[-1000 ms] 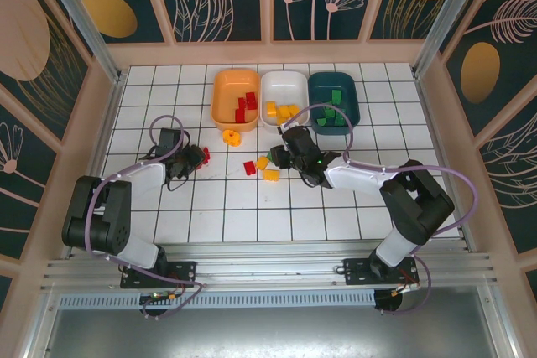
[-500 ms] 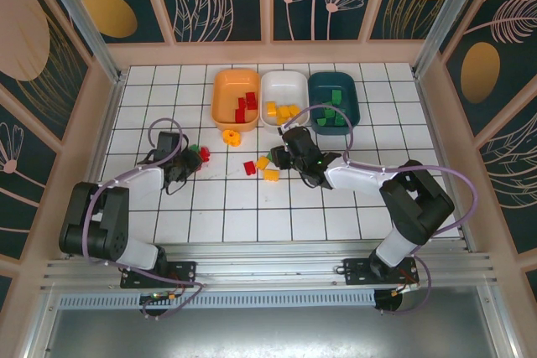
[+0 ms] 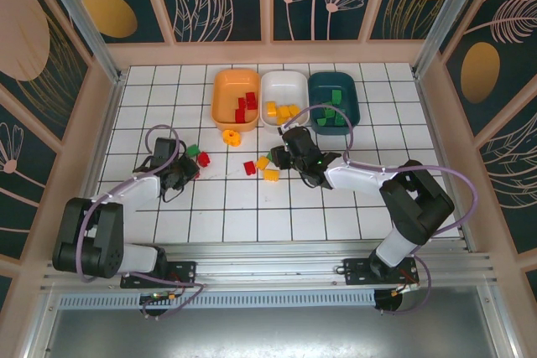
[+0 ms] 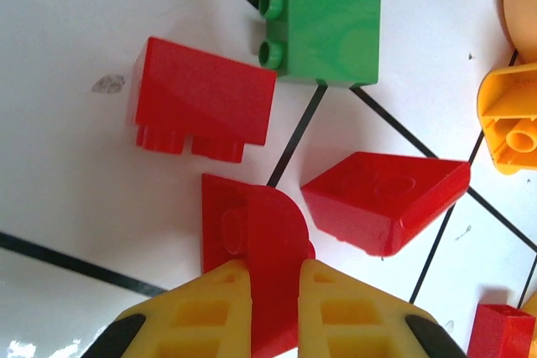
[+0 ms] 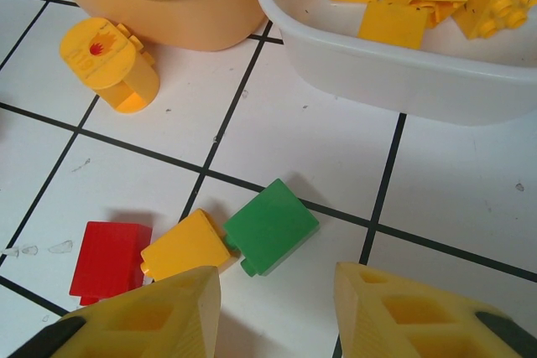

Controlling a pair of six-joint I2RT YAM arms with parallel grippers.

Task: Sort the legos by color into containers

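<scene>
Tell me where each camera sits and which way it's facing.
Top external: above and behind the bases, looking down at the white tiled table; both arms show.
Left wrist: facing down at tiles; left claw grips a red curved plastic brick.
Right wrist: facing forward and down toward the orange plastic bin; right claw open.
Shared: top and right wrist both show the yellow round plastic brick.

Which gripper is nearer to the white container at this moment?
Right. The right gripper is just in front of the white container, on its near side. The left gripper is farther away, off to the container's near left, shut on a red lego.
</scene>
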